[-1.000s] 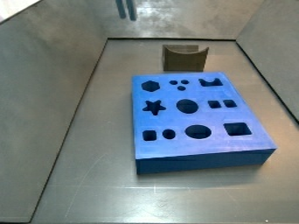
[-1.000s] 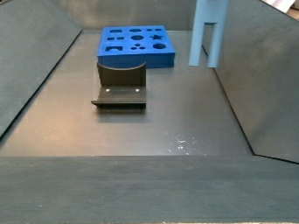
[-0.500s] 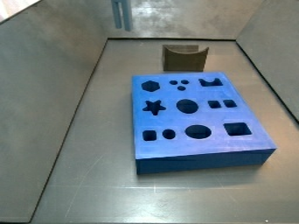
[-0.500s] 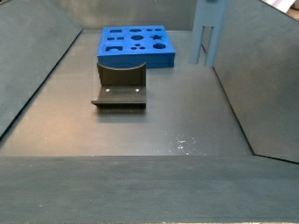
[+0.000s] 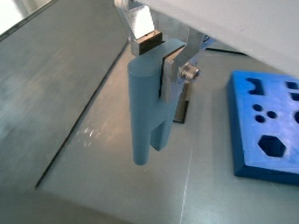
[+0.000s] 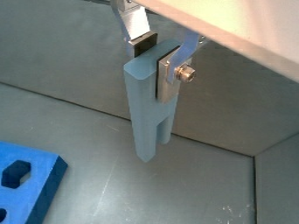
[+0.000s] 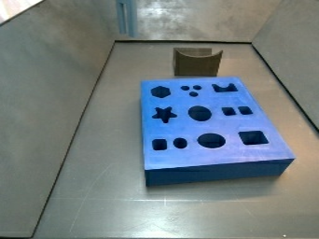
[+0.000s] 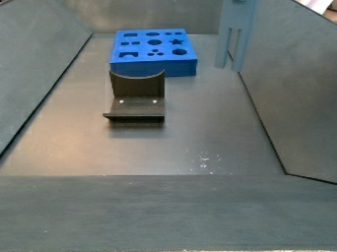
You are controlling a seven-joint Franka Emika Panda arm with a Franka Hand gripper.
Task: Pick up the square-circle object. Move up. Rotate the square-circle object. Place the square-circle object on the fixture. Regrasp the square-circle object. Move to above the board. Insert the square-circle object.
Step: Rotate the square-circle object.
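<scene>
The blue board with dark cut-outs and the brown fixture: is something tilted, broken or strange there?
Nothing stands out. The thick bright-blue board lies flat and whole, its cut-outs empty. The dark olive-brown notched fixture stands upright beyond it, bare. The end effector holds the slim light blue-grey peg upright in the air, clear of both.

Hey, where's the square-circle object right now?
Both wrist views show the square-circle object clamped in the hand, hanging upright above the floor, off to the side of the board, not on the fixture.
</scene>
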